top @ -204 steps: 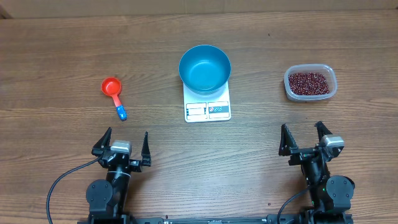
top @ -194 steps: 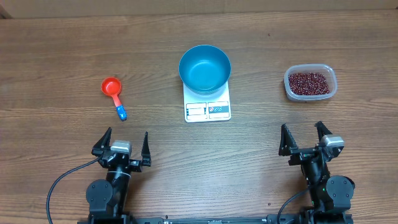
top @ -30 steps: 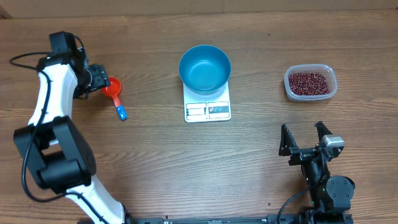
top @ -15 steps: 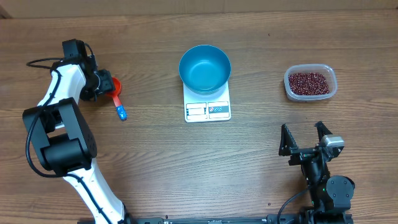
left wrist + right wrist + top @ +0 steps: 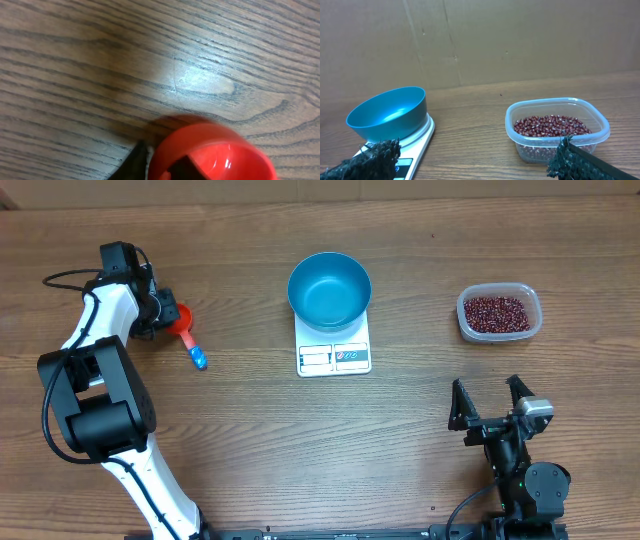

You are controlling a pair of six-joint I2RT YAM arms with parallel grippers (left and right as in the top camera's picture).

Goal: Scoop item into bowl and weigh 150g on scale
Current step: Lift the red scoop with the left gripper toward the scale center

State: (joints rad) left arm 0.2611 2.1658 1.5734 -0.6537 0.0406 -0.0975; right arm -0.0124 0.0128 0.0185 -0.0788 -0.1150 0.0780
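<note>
Scoop grab underway on the left side. L arm reaches out to the far left of the table (image 5: 300, 450), and the left fingers (image 5: 136, 161) straddle the cup wall of the red scoop (image 5: 180, 319). In the wrist cam I see one finger tip just outside the rim and a dark one inside the cup, so I read them as pinched on the wall. The scoop's handle w/ its blue end points toward me and lies on the wood.

Right fingers (image 5: 458, 408) are spread wide, holding nothing, w/ the arm parked at the near right edge.

Beans (image 5: 495, 313) sit in a clear plastic tub (image 5: 538, 308) at far right, well apart from both arms. They make a loose dark red-brown layer covering the tub's bottom.

Blue bowl (image 5: 329, 295) stands upright on the far half of the white scale (image 5: 335, 357), at table center. I see no beans inside it. The scale's label panels face me, but I can't read the display from overhead. The R wrist cam shows the bowl on the scale at left and the tub of beans at right, apart from each other.
</note>
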